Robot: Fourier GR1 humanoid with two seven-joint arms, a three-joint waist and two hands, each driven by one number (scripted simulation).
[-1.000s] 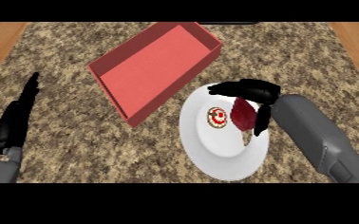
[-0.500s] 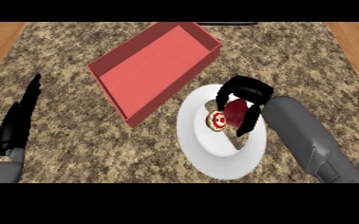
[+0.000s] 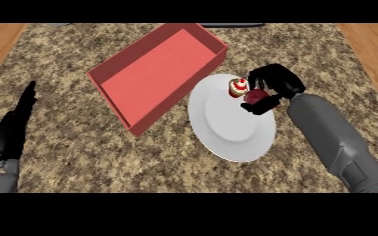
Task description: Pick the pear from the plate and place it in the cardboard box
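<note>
The pear [image 3: 254, 96] is dark red, and beside it is a separate small tan thing [image 3: 238, 86] that bears a red and white mark. My right hand [image 3: 277, 82] is curled round the pear from the right, over the far right rim of the white plate [image 3: 229, 125]. How far the pear is off the plate I cannot tell. The red open box [image 3: 159, 77] lies tilted just left of the plate, its near right corner close to the plate's far rim. My left hand [image 3: 18, 125] rests open at the left edge, fingers pointing up.
The speckled stone counter [image 3: 74, 165] runs under everything. Wooden strips [image 3: 358, 37] show at the far left and far right corners. A dark bar [image 3: 232, 25] lies along the far edge behind the box.
My right hand has closed on the pear and carried it toward the far rim of the plate. The plate has slid a little toward the box. The left hand has stayed put.
</note>
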